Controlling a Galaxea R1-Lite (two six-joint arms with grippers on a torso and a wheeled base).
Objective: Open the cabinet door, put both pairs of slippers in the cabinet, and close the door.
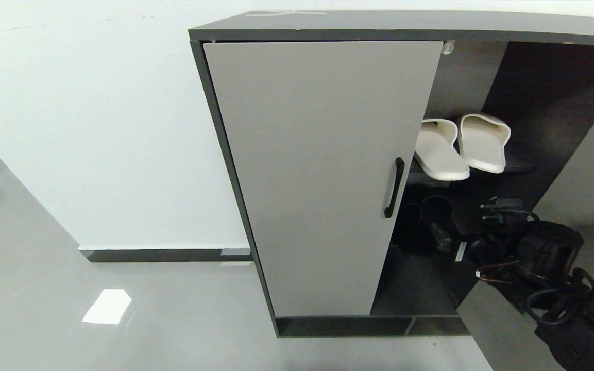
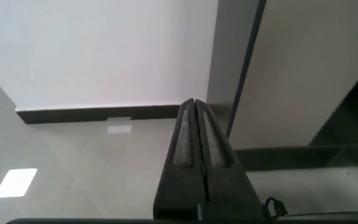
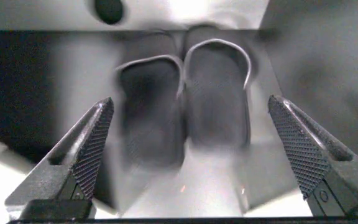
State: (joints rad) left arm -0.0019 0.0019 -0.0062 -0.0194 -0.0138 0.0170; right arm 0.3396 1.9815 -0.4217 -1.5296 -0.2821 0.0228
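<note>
Up front in your head view, you have the cabinet [image 1: 327, 33] against the white wall [image 1: 96, 129]. Its left door [image 1: 317, 170] is shut, with the black handle [image 1: 394, 188] upright near its free edge. The right door [image 1: 590, 190] is swung open toward you. Inside the open side, the white slippers [image 1: 461, 147] lie side by side on the upper shelf, toes pointing inward. Below them, the black slippers [image 1: 428, 221] sit on the dark lower level just behind the edge of the left door. Your right arm [image 1: 549, 252] is inside that lower space, close beside the black pair.

From the left wrist, you see the left gripper [image 2: 194, 109] with its fingers pressed flat together and nothing between them. It hangs over the grey floor [image 2: 73, 168] near the cabinet's outer side.

From the right wrist, you see the right gripper [image 3: 191, 102] with its fingers spread wide and holding nothing. The black slippers [image 3: 185, 106] lie ahead of it, side by side and apart from both fingertips, though the picture is blurred.
</note>
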